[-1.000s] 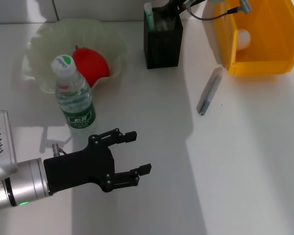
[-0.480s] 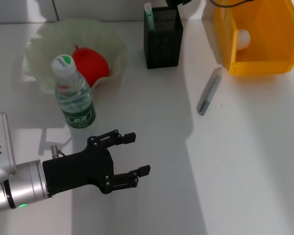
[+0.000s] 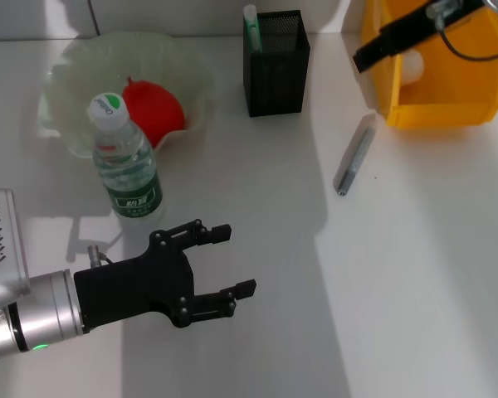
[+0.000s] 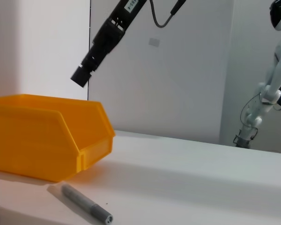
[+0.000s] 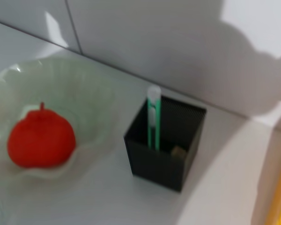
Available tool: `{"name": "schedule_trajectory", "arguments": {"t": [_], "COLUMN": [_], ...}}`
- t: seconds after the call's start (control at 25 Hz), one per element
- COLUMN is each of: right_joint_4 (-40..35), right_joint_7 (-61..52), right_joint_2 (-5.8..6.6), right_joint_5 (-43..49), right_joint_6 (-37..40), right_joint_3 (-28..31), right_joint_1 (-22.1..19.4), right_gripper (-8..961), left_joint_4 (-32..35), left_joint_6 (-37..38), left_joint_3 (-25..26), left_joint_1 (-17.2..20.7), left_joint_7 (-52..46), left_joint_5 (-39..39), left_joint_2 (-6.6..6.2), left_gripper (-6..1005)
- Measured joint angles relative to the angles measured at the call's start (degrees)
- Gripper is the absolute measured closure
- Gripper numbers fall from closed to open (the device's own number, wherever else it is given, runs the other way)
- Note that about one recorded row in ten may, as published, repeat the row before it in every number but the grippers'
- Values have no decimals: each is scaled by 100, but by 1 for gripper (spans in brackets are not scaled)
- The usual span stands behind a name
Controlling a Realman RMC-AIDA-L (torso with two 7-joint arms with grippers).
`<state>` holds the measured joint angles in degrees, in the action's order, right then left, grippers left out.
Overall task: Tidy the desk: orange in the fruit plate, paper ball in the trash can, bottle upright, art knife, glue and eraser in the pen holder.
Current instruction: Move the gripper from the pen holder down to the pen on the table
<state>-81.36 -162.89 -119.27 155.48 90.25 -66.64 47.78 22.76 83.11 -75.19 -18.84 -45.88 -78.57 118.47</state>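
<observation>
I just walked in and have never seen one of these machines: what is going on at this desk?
A two-armed robot is tidying. Its left gripper hovers open, holding nothing, near the upright bottle. The right gripper is raised by the yellow bin. The orange lies in the fruit plate, and the glue stands in the pen holder. The art knife lies on the desk.

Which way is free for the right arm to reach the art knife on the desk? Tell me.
Probably from above: the art knife lies alone on bare desk, beside the yellow bin, with the right gripper raised nearby.
</observation>
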Motion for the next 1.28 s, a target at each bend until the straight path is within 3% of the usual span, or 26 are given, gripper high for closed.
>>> {"name": "schedule_trajectory", "arguments": {"t": [0.04,0.2,0.44,0.6,1.28], "right_joint_4": [48,371,873,1741,2866], "right_joint_7": [-59,-508,-649,-651,-651], "right_joint_2": [-8,-31,-41,-35,-1], "right_joint_5": [7,8,-132,-282,-291], "right_joint_6": [36,-332,-869,-1418,-2047], "right_joint_3": [-26,-306,-327,-323,-271], "right_joint_1": [-68,-435,-605,-460,-80], "right_gripper": [465,277,279,280,284], "left_joint_4": [0,18,18,5,-25], "left_joint_6": [0,31,53,55,24], "left_joint_3": [-3,-5,-5,-5,-5], "left_joint_1": [0,31,23,-5,-14], "left_joint_7": [0,1,40,47,61], "left_joint_5": [0,0,0,0,0], "left_joint_2": [0,0,0,0,0], "left_gripper": [199,199,199,199,199]}}
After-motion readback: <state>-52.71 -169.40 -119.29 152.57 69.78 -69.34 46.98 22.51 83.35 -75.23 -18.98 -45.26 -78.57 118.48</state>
